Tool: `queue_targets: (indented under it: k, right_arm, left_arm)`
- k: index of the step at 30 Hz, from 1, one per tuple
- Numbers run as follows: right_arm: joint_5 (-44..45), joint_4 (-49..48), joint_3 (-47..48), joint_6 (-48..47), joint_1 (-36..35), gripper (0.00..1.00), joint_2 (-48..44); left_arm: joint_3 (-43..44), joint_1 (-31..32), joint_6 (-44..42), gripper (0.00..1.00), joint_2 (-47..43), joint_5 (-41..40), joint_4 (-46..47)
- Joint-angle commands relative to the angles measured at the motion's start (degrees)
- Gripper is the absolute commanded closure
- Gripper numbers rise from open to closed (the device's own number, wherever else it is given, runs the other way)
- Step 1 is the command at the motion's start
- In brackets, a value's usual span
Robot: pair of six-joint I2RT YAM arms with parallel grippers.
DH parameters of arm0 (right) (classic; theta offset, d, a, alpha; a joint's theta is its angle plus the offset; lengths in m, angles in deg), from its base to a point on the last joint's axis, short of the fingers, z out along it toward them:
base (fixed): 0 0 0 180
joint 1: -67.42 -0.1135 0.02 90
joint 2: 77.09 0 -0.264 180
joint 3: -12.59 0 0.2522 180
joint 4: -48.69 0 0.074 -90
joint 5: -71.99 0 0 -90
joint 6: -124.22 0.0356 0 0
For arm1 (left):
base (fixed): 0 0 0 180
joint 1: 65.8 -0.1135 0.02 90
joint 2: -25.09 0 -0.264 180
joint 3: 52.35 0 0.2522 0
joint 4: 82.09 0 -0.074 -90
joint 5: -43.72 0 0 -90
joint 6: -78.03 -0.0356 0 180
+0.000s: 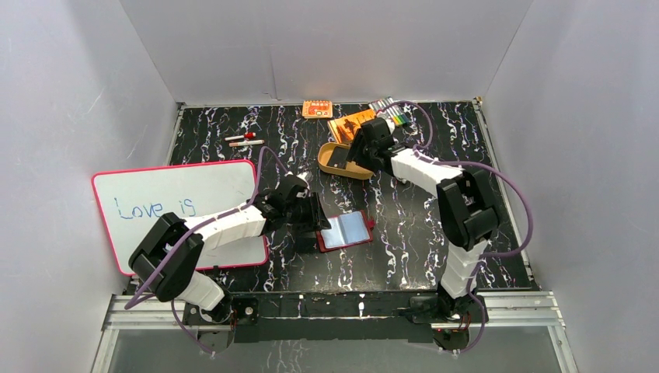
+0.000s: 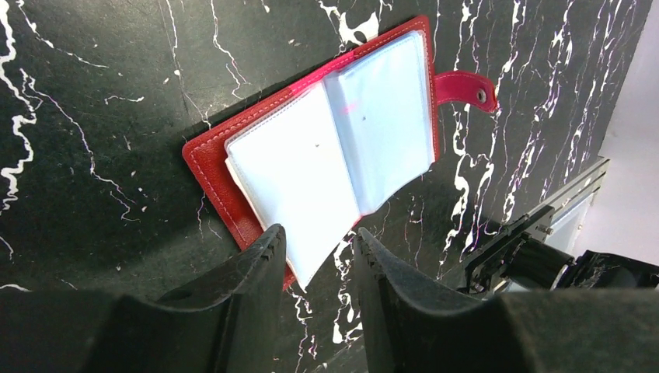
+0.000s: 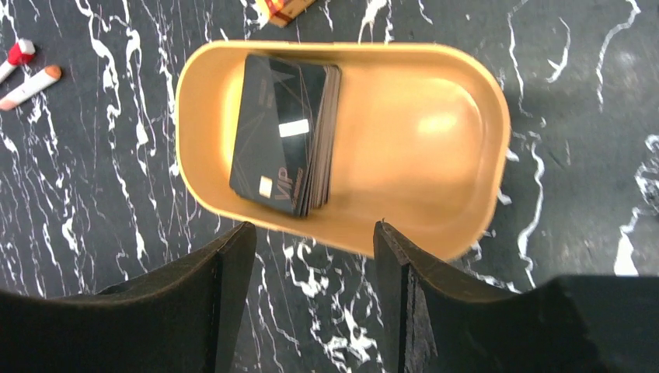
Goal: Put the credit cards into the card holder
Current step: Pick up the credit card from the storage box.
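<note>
So the desk (image 1: 435, 256) is slick marble-look stuff, and that's my main worry: the card holder (image 2: 334, 140) is lying open and flat with nothing pinning it, so any sideways push will probably just skate it toward the whiteboard (image 1: 179, 202) on its left. The left gripper (image 2: 317, 237) is right at the card holder's left edge with its jaws apart and nothing clamped. The corner of a clear sleeve (image 2: 295, 186) pokes into the gap between them, and I honestly can't tell from the wrist view if it's touching a finger. If it closes there it could crumple or fold the sleeve instead of holding it open. The right gripper (image 3: 312, 229) is released and empty too, hanging over the near rim of the tan tray (image 3: 458, 155), which sits straight beyond the card holder. The credit cards (image 3: 284, 132) are all in that tray, none in the card holder yet, stacked toward one end. A pinch could easily grab several at once, or catch the rim and tip or drag the whole light tray. And the snap tab (image 2: 466, 85) sticking out on the card holder's right side looks like something an incoming card could snag on.
</note>
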State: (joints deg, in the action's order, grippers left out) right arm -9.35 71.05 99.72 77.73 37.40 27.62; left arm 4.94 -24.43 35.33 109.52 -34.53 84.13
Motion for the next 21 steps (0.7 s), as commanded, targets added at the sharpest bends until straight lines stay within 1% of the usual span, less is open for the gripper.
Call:
queue_targets:
  k: [1,6,11,21]
  right_arm:
    - [-1.54,-5.12,5.38,1.36,1.31,0.34,3.53]
    - [-3.80,-8.07,7.11,1.68,1.64,0.34,7.43]
    - [-3.17,-6.25,10.05,1.71,1.63,0.35,10.85]
    - [-2.78,-4.75,12.61,2.03,1.71,0.43,14.44]
  left_arm:
    - [-1.06,-0.15,-0.01,0.65,-2.29,0.21,1.46]
    - [-1.23,-0.19,-0.61,0.65,-2.70,-0.35,0.80]
    - [-0.92,-0.15,-0.90,0.65,-3.08,-1.26,0.43]
    - [-0.64,-0.17,-1.08,0.66,-2.29,-1.62,0.32]
